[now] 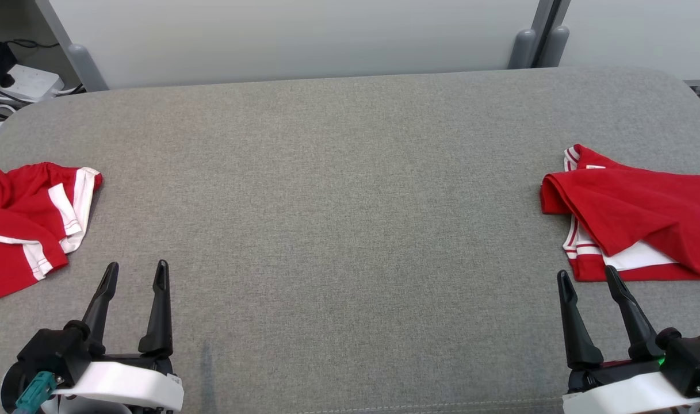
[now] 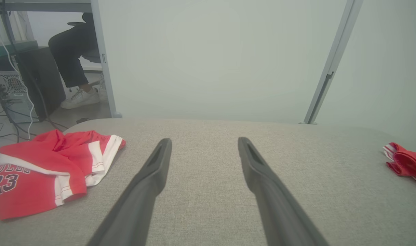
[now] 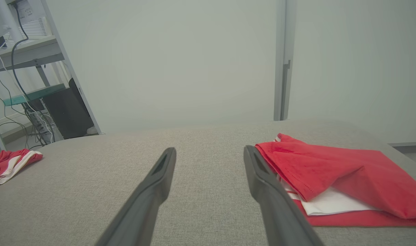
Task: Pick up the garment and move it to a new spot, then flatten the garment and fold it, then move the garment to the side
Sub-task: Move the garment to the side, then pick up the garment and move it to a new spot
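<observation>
While both arms sit low at the near edge of the grey padded table point(image 1: 350, 172), the entries read as follows. Left gripper point(image 1: 137, 264): fingers spread, empty. Right gripper point(image 1: 586, 272): fingers spread, empty, just beside the folded red garment point(image 1: 643, 213) at the table's right edge. Crumpled red jersey point(image 1: 16, 218), white trim, numbered 23: left edge, near the left gripper, untouched.
</observation>
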Controlling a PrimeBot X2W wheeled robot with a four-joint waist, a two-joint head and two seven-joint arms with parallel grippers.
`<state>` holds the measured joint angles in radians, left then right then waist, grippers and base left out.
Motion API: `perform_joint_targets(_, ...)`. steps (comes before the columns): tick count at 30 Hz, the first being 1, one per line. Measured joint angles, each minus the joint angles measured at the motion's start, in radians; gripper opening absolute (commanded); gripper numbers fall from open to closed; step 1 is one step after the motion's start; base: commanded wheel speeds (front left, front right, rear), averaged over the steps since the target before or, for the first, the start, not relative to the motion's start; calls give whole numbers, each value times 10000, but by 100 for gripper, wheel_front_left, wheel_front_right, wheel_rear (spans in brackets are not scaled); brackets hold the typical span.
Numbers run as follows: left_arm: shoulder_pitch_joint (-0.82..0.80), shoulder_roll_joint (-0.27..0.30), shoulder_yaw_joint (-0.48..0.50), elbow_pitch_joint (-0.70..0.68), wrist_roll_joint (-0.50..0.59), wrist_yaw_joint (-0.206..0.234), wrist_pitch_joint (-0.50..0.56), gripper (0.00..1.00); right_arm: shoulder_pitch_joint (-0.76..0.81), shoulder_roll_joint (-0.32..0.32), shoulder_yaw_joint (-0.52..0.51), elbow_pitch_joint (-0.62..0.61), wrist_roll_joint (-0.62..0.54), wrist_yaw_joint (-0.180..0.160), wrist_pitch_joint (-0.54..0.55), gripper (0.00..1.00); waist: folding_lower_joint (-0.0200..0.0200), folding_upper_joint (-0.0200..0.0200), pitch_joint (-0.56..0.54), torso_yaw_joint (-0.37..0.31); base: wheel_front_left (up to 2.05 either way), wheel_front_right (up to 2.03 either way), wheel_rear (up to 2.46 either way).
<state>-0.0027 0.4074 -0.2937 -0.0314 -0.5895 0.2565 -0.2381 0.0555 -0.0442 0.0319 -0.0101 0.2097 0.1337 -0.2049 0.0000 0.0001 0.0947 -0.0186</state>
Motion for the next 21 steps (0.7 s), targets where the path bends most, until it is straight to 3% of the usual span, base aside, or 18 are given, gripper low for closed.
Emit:
perform_joint_targets(15, 0, 29, -111, -257, 0, 104, 107, 100, 2, 13, 4, -15, 0, 0, 8, 100, 0, 0, 21, -45, 0, 0, 0)
perform_joint_targets(21, -2, 17, -115, -282, 0, 222, 132, 100, 18, 13, -17, -67, -61, 0, 31, 100, 0, 0, 25, 508, 0, 0, 0)
